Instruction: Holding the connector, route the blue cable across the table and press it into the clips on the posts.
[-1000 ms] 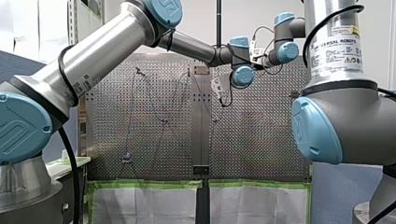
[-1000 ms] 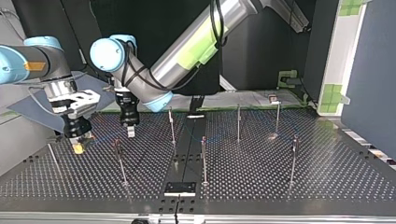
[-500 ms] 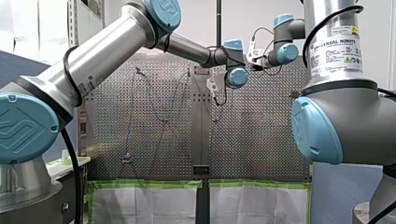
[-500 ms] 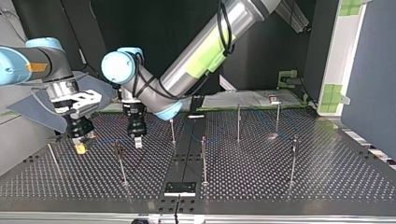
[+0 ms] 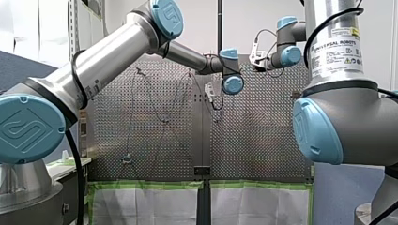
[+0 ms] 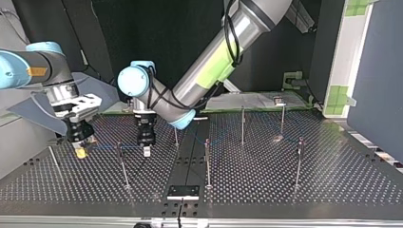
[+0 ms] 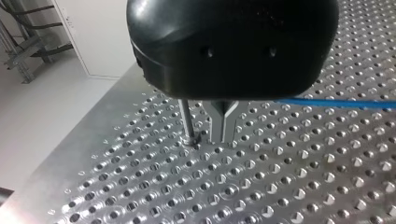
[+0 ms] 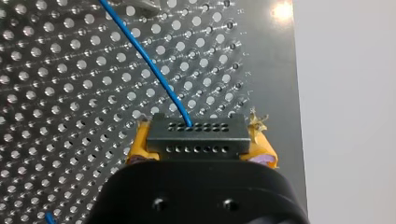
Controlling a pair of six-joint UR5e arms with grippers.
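Far left in the top view, right gripper (image 6: 81, 152) clamps the black connector (image 8: 196, 140) between yellow pads (image 8: 139, 144); blue cable (image 8: 140, 56) leads away ahead. Left gripper (image 6: 147, 151), centre-left, fingers (image 7: 217, 123) closed together.

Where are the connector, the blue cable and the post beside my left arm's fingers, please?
connector (image 8: 197, 136): right wrist view, middle of its dark face.
blue cable (image 8: 149, 60): right wrist view, mid-run ahead of the connector.
post (image 7: 187, 119): left wrist view, its shaft.

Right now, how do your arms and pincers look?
My left arm and right arm are silver tubes with blue caps and black cables. A white label says Universal Robots. My left pincer is black with metal fingers; my right pincer has yellow pads.
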